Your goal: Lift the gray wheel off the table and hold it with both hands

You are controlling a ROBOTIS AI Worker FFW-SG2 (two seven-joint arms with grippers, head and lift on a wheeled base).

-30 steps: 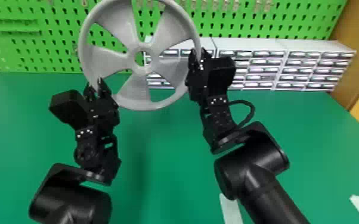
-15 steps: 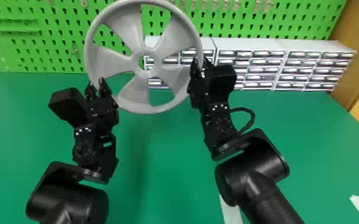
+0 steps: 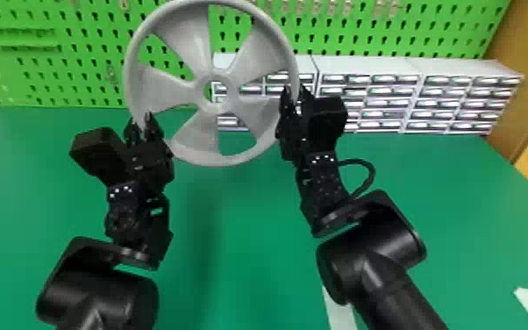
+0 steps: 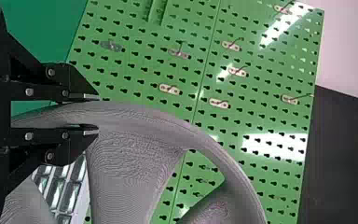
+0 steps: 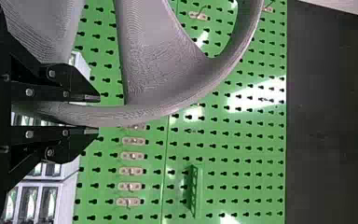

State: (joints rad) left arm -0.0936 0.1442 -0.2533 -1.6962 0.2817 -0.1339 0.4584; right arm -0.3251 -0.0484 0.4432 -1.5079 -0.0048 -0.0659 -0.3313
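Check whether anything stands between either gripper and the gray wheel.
Nothing visible does. The left gripper has the rim of the gray wheel directly between its fingers, and the right gripper does likewise on the wheel's other side.

left arm [image 3: 123, 215] and right arm [image 3: 329, 186] angle upward, fingers [image 3: 287, 107] partly closed.
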